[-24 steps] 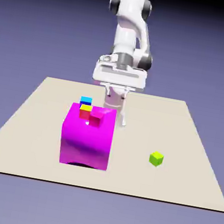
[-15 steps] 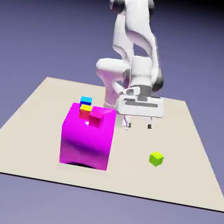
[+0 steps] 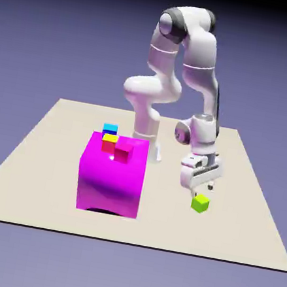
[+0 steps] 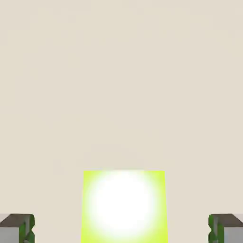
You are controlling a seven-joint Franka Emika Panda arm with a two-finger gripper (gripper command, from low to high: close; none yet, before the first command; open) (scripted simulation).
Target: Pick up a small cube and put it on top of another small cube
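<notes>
Gripper, spread wide and empty, is held directly above the lime-green cube, which is left alone on bare table, presumably so a grasp can follow.

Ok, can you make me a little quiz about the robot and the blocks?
1. True or false: the claw is already squeezing the lime-green cube.
2. Where does the lime-green cube sit? A) on the table B) on the big magenta block C) in the air
3. Fill in: in the hand view, the cube shows ____ the two fingertips.

Key: 1 false, 2 A, 3 between.
</notes>
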